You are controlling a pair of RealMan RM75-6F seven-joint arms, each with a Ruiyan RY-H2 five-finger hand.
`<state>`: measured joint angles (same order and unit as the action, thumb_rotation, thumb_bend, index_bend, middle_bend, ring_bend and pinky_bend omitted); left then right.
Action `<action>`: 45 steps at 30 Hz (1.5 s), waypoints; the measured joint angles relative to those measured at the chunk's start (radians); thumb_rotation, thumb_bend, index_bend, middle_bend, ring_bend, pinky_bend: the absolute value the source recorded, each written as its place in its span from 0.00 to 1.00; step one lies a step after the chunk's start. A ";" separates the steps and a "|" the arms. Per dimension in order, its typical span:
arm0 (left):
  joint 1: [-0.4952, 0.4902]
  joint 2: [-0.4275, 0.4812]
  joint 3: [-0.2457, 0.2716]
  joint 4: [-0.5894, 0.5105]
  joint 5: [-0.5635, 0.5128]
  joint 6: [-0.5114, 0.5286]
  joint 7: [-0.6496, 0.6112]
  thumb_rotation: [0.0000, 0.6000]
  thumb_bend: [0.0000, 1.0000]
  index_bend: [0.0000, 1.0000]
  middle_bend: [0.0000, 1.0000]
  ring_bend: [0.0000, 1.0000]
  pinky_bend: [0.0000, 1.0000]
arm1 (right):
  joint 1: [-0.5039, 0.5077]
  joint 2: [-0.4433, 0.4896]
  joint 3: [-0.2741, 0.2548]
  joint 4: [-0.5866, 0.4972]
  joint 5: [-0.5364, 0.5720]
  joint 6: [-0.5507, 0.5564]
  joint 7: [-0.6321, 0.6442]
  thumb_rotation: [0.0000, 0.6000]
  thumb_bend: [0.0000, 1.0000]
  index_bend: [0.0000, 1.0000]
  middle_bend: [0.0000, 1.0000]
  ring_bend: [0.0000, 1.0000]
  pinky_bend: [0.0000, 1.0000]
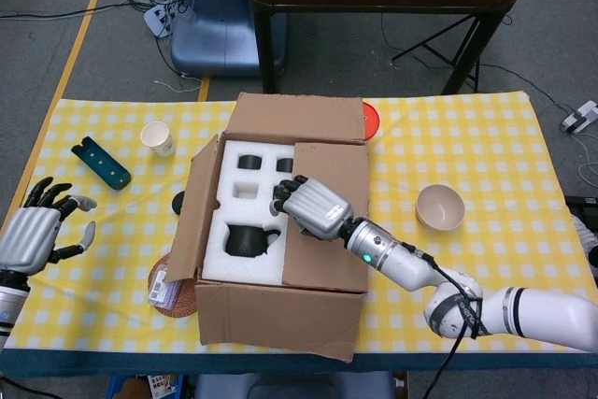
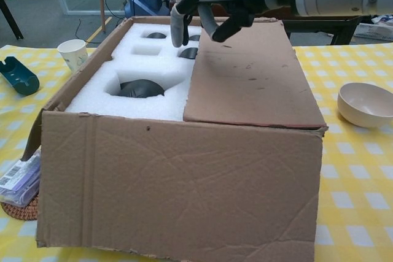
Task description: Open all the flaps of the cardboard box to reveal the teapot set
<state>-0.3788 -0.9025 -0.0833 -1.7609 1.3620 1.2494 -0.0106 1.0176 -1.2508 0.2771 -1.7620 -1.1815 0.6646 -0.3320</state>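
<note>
The cardboard box [image 1: 280, 320] stands mid-table with its back flap [image 1: 297, 117], left flap [image 1: 192, 207] and front flap folded out. Its right flap [image 1: 327, 231] [image 2: 252, 78] still lies flat over the right half. White foam [image 1: 238, 221] [image 2: 147, 59] shows a black teapot [image 1: 248, 240] [image 2: 140, 89] and small dark cups [image 1: 250, 162]. My right hand [image 1: 313, 207] [image 2: 215, 1] hovers over the right flap's inner edge near the far end, fingers apart and curled downward, holding nothing. My left hand [image 1: 33, 235] is spread at the table's far left, empty.
A paper cup [image 1: 158, 137] [image 2: 72, 53] and a blue holder [image 1: 101, 163] [image 2: 18, 76] lie left of the box. A beige bowl [image 1: 440, 206] [image 2: 365, 104] sits to the right. A woven coaster with a packet [image 1: 171, 292] lies at the box's front left corner, a red lid [image 1: 371, 121] at its back right corner.
</note>
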 measured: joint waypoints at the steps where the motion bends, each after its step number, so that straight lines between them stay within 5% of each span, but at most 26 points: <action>1: 0.001 -0.001 0.001 0.000 0.001 -0.003 0.000 0.42 0.49 0.41 0.38 0.15 0.00 | 0.013 -0.009 -0.003 0.009 0.012 -0.006 -0.010 1.00 1.00 0.36 0.34 0.17 0.24; 27: 0.016 -0.017 -0.009 0.029 0.010 -0.025 -0.027 0.42 0.49 0.41 0.36 0.15 0.00 | 0.074 -0.011 -0.104 -0.006 0.069 0.041 -0.107 1.00 1.00 0.40 0.44 0.18 0.24; 45: 0.015 -0.020 -0.027 0.041 0.003 -0.033 -0.031 0.42 0.49 0.42 0.36 0.15 0.00 | -0.011 0.136 -0.098 -0.147 -0.030 0.190 -0.063 1.00 1.00 0.40 0.47 0.19 0.24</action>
<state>-0.3640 -0.9221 -0.1103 -1.7200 1.3650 1.2167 -0.0420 1.0066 -1.1149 0.1787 -1.9092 -1.2118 0.8542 -0.3952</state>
